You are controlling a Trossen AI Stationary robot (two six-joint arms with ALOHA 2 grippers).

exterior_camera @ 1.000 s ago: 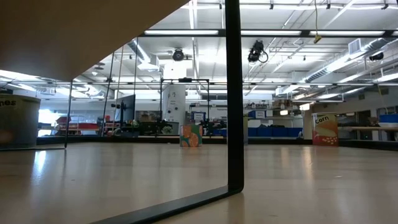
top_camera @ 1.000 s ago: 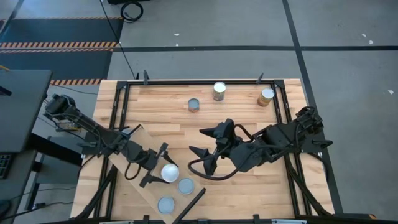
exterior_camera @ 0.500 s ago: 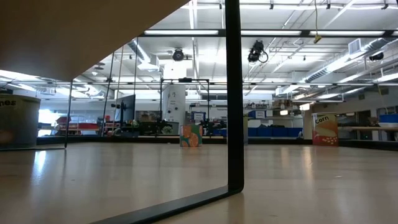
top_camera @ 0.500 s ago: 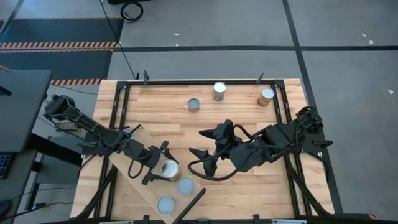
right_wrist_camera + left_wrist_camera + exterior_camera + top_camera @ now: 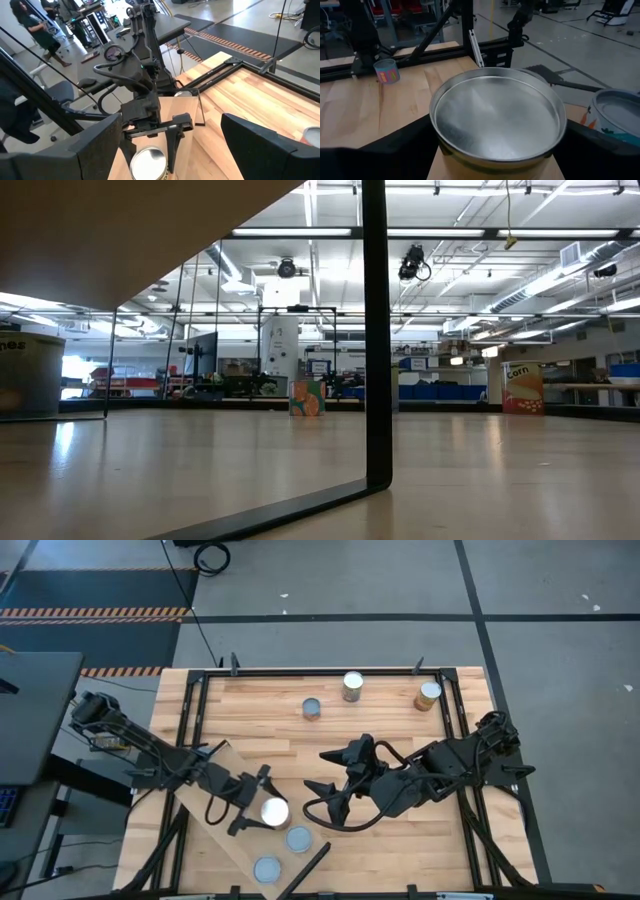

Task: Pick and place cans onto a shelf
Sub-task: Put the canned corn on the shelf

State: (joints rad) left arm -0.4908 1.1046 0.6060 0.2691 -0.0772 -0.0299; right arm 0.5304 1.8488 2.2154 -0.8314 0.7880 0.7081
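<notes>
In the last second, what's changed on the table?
Very little. The left gripper is shut on the white-topped can over the shelf; that can shifted only a touch sideways and back. The right gripper stays open mid-table. Two cans on the shelf and the three far cans haven't moved.

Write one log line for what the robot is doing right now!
left gripper: shut on white-topped can, over shelf | right gripper: open, waiting mid-table | on shelf: two cans | off shelf: three cans
</notes>
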